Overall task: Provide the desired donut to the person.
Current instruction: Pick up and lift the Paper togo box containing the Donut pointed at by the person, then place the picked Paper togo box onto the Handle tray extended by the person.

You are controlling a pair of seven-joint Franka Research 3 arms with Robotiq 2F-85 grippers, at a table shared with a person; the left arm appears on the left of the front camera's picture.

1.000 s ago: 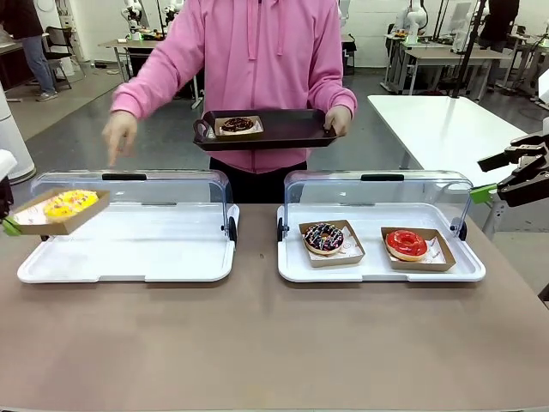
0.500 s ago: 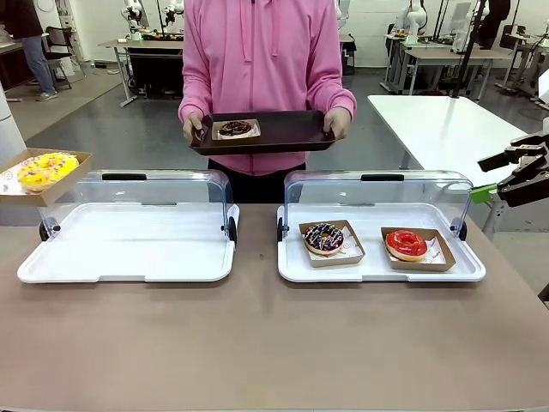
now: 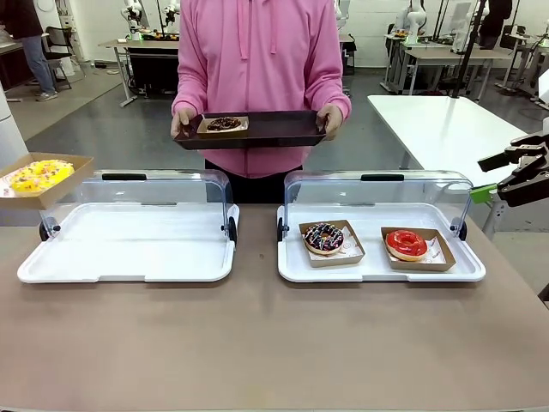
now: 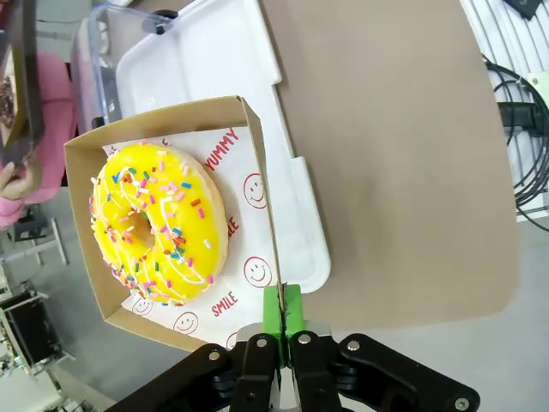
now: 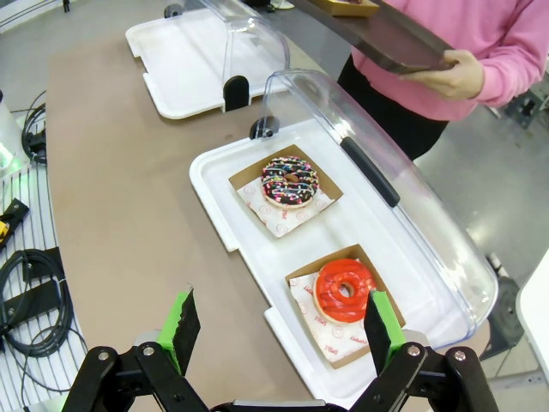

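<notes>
At the table's left edge, your left gripper [image 4: 281, 307] has its green pads pressed together on the wall of a cardboard box [image 3: 51, 190], holding it raised beside the left display case [image 3: 129, 262]. A yellow donut [image 4: 159, 225] with coloured sprinkles sits in that box. Across the table, the person [image 3: 257, 60] in pink holds a dark tray [image 3: 283, 130] in both hands, with a chocolate donut [image 3: 224, 124] on it. Your right gripper [image 5: 279, 322] hovers with its fingers spread wide, off to the side of the right display case [image 3: 377, 270], where a sprinkled chocolate donut [image 3: 323, 237] and a red donut [image 3: 407, 244] lie in boxes.
</notes>
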